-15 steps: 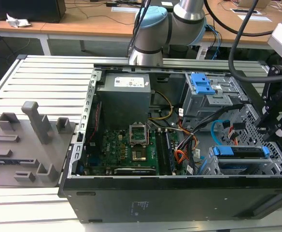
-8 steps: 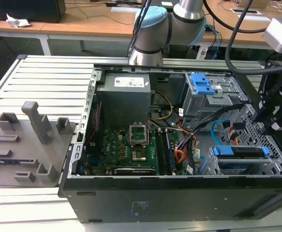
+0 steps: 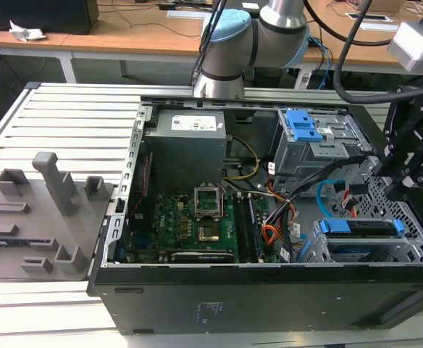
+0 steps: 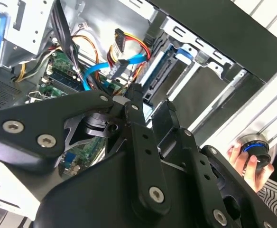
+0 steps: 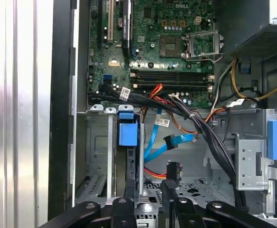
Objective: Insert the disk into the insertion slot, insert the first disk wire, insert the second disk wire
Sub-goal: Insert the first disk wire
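While I hang over the open computer case (image 3: 269, 297), my gripper (image 5: 149, 186): released, the two black fingers (image 5: 169, 190) standing apart with nothing clamped between them.
My position: at the end of the case on the exterior view's right, above the corner that holds the drive cages; in the first wrist view my fingertips sit just over the disk's edge.
Disk (image 3: 360, 228): seated in the insertion slot (image 3: 416, 235), its bright blue carrier showing along the top of the perforated silver cage.
First disk wire (image 4: 122, 40): red, orange and yellow strands ending in a small black plug, hanging loose above the perforated case floor and apart from the disk.
Second disk wire (image 5: 169, 142): flat light-blue cable looping just beside the disk, its end lying free near the coloured strands.
Grey cage (image 3: 302, 127): carries a blue latch and stands next to the slot, on the power-supply side.
Motherboard (image 3: 197, 217): green, on the case floor, to the exterior view's left of the slot.
Black cable bundle (image 5: 200, 128): runs between the motherboard and the cages.
Table (image 3: 66, 123): slatted metal, with a grey fixture (image 3: 45, 203) lying at the exterior view's left of the case.
Person's hand (image 4: 243, 159): outside the case, fingers at a round black knob with a blue ring (image 4: 254, 147).
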